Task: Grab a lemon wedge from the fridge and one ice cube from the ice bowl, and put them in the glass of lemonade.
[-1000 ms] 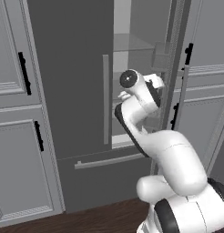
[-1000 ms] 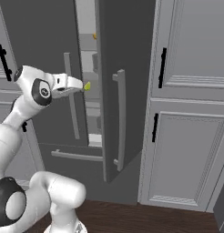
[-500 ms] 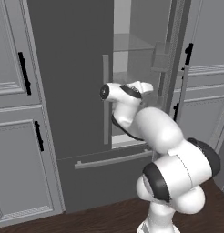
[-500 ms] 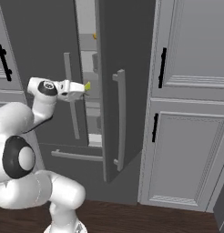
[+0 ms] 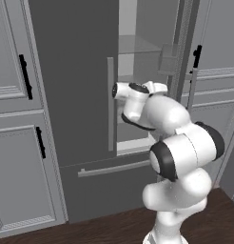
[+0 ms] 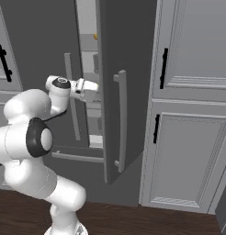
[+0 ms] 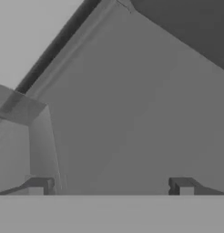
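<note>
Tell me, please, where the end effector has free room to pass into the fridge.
The open gap lies between the closed left door and the swung-out right door of the fridge. Its glass shelf looks bare on the near side. It is tighter beside the right door's inner side, where the open end effector sits.

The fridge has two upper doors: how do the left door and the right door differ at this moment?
The left fridge door is shut, flat in line with the cabinets; the right fridge door is swung open toward the camera, showing the shelves behind it. The left door's bar handle faces forward at its right edge, while the right door's handle is seen from the side. Both are dark grey with long light-grey vertical handles.
</note>
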